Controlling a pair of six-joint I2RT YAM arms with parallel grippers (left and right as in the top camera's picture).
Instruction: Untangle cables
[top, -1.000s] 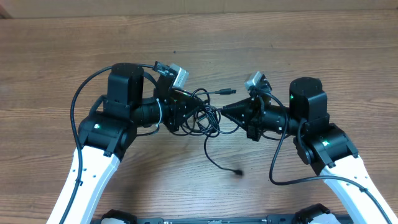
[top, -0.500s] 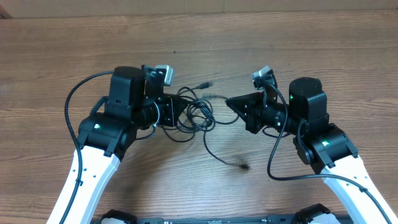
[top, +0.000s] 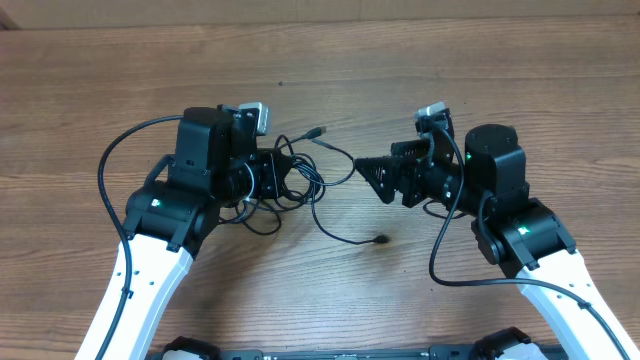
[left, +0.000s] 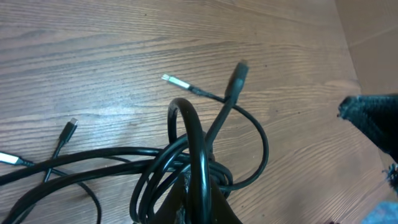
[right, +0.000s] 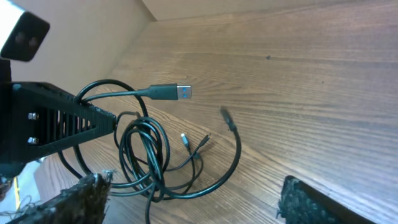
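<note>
Cables (top: 318, 205) are being clamped by the clenched left gripper (top: 286, 180), the contact being cut off at the wrist view's edge; the right gripper's (top: 370, 180) 2 fingers (right: 84, 198) are being held apart.

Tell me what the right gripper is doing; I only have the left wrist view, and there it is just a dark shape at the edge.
Observer: The right gripper is open; its wrist view shows nothing between its fingers.
Operator: Where is the tangle from overhead?
Observer: The cables bunch at the left gripper, which is shut on them, between the two arms.
Operator: Any loose ends?
Observer: Overhead, one strand runs out to a small plug dangling alone in the air, on the robot's side of the right gripper.
</note>
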